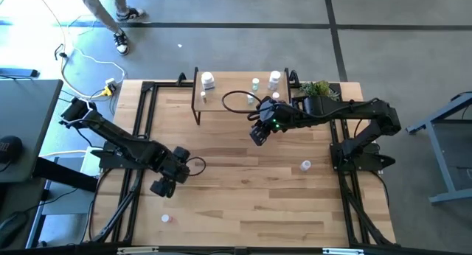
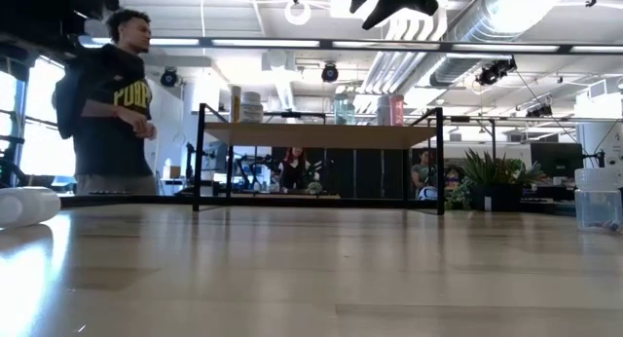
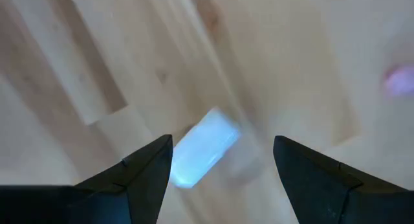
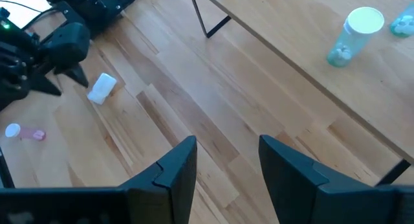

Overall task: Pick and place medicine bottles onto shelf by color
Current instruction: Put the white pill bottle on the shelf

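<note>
A small white bottle (image 3: 204, 146) lies on its side on the tabletop. My left gripper (image 3: 223, 143) is open just above it, one finger on either side; I see no touch. The right wrist view shows that bottle (image 4: 102, 88) beside my left gripper (image 4: 71, 80). My right gripper (image 1: 258, 133) is open and empty, above the table in front of the shelf (image 1: 236, 106). Several bottles stand on the shelf: a white one and a small tan one at its left (image 1: 207, 80), a teal one (image 1: 255, 84) and a white one (image 1: 274, 79) at its right. A pink bottle (image 1: 167, 219) lies near the front edge. A pale bottle (image 1: 305, 165) stands at the right.
A potted plant (image 1: 318, 89) stands at the far right corner beside the shelf. A black cable loop (image 1: 236, 102) sticks out from my right arm's wrist. A person (image 2: 112, 103) stands beyond the table's far left. Bare tabletop (image 1: 243, 189) lies between the arms.
</note>
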Tool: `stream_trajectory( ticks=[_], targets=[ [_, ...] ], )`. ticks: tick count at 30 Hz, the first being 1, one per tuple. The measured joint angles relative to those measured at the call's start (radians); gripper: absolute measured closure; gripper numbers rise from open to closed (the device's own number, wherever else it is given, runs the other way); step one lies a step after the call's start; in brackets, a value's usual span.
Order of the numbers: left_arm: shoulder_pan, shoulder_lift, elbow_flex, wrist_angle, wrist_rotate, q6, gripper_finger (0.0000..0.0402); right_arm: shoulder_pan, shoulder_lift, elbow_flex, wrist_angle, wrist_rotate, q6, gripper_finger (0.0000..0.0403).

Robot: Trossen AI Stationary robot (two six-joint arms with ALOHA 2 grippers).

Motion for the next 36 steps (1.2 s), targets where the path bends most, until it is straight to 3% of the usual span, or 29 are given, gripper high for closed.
stream_trajectory(
  ticks=[5,11,25,30,36],
  targets=[
    [0.005,0.054,0.008,-0.084,-0.084,0.157,0.0143,0.0,0.0,0.0,0.001,0.0,0.0,0.0245],
    [0.004,0.163,0.008,-0.089,-0.096,0.295,0.0143,0.0,0.0,0.0,0.01,0.001,0.0,0.0245],
    [0.004,0.363,0.008,-0.016,-0.12,0.398,0.0147,0.0,0.0,0.0,0.015,0.001,0.0,0.0245],
    [0.004,0.382,0.008,-0.007,-0.118,0.398,0.0174,0.0,0.0,0.0,0.015,0.001,0.016,0.0245],
    [0.004,0.382,0.008,-0.006,-0.116,0.392,0.0235,0.0,0.0,0.0,0.015,0.001,0.019,0.0245]
  ],
)
